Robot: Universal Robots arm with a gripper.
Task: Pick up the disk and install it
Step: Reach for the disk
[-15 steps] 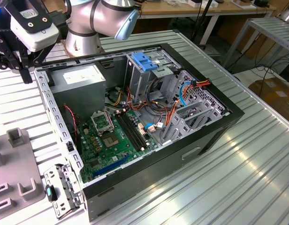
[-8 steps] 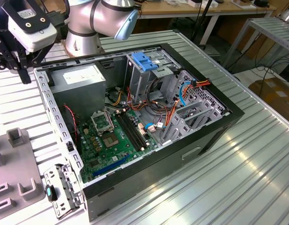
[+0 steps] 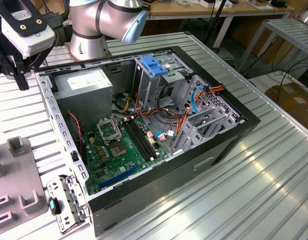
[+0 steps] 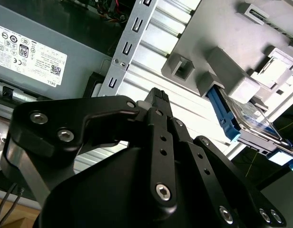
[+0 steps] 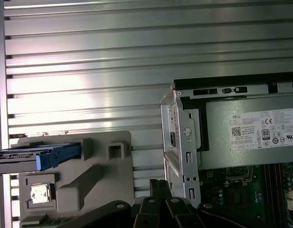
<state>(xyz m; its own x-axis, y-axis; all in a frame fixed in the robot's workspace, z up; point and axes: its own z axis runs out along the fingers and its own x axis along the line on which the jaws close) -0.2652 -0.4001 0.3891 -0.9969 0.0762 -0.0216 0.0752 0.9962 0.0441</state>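
Best to square the claw [image 4: 158,96], now shut, over the disk [image 5: 46,156] in the grey holder [image 5: 99,175].

I see bare ribbed aluminium tabletop [image 5: 89,57] open beside the black computer case [image 5: 232,84]. A narrow strip runs between its perforated steel wall [image 5: 184,142] and the grey moulded plastic fixture [image 5: 89,185], whose 2 raised posts [image 5: 114,151] stand at the end of the blue-railed dark-grey disk [image 5: 42,156].
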